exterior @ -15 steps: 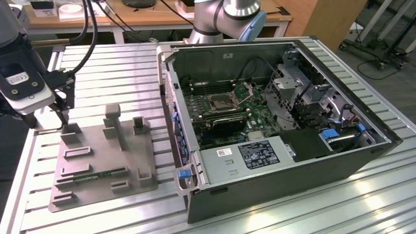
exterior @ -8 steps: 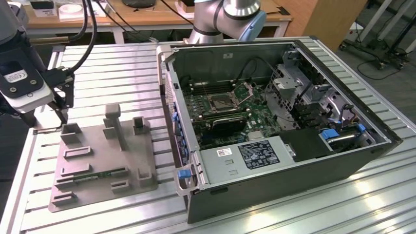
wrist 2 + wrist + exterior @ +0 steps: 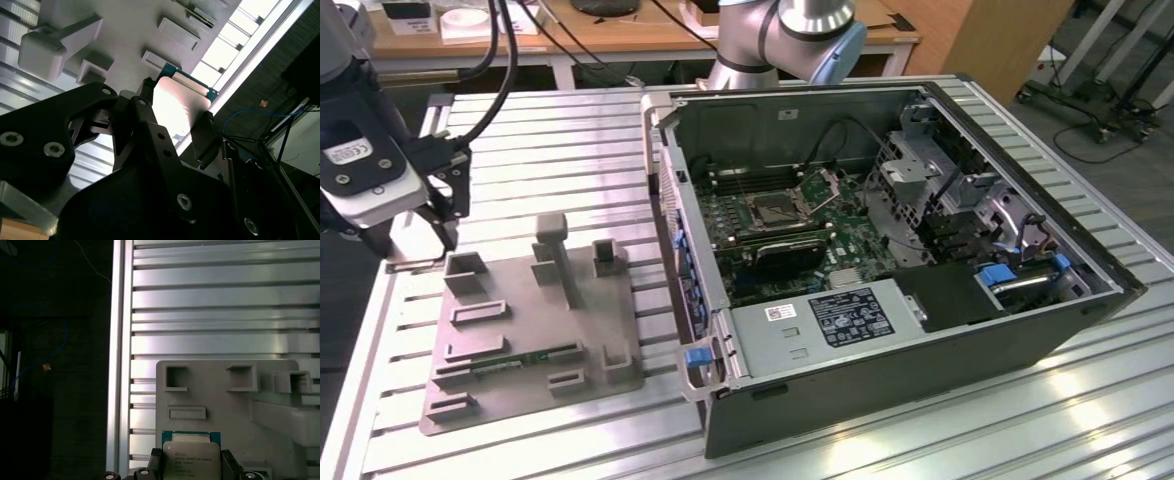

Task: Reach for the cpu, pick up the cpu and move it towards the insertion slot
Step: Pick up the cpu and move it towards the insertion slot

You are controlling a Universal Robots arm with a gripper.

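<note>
The cpu (image 3: 191,458), a flat square chip with a shiny metal top and a green rim, sits between my two black fingers in both wrist views. It lies over the far corner of the grey plastic tray (image 3: 225,405). My gripper (image 3: 191,464) is shut on the cpu (image 3: 177,102), one finger against each side, and the chip is lifted off the tray. In the exterior view my gripper (image 3: 443,238) hangs at the tray's far corner on that view's left. The insertion slot (image 3: 774,208) is inside the open computer case, its metal bracket (image 3: 834,185) hinged up.
The grey tray (image 3: 520,330) carries upright posts (image 3: 554,245) and a thin green memory strip (image 3: 520,357). The open computer case (image 3: 881,260) stands on the exterior view's right of the tray. The table's edge rail (image 3: 117,365) runs close beside the cpu.
</note>
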